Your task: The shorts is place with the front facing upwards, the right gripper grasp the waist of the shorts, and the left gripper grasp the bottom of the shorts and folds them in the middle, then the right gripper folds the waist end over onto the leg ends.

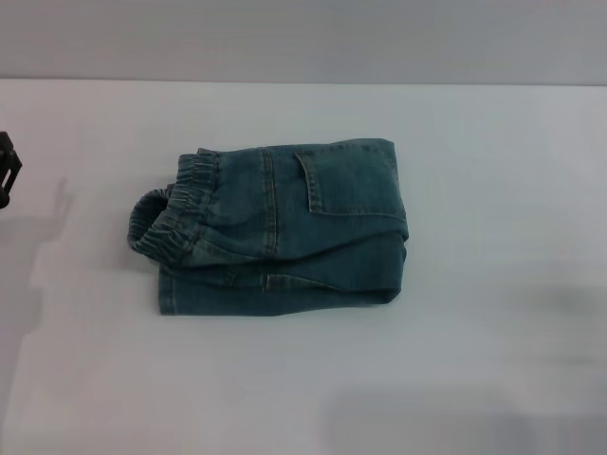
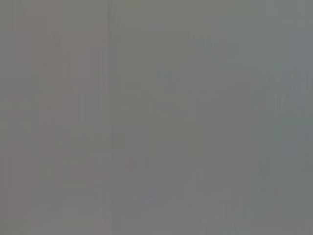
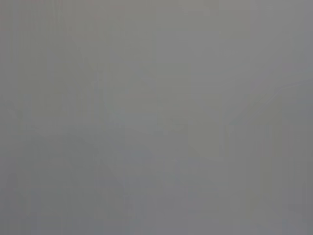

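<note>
The shorts [image 1: 285, 227] lie folded into a compact blue-green denim bundle in the middle of the white table [image 1: 493, 190], a stitched pocket facing up. The waist [image 1: 166, 216], a ruched elastic band with a dark lining, sits at the bundle's left end on top of the layers below. A hemmed leg end shows at the bundle's lower left, below the waist. A black part of the left gripper [image 1: 8, 171] shows at the far left edge of the head view, well away from the shorts. The right gripper is out of view. Both wrist views show only plain grey.
The table's far edge meets a grey wall [image 1: 303, 38] along the top of the head view. Faint shadows fall on the table at the left and at the lower right.
</note>
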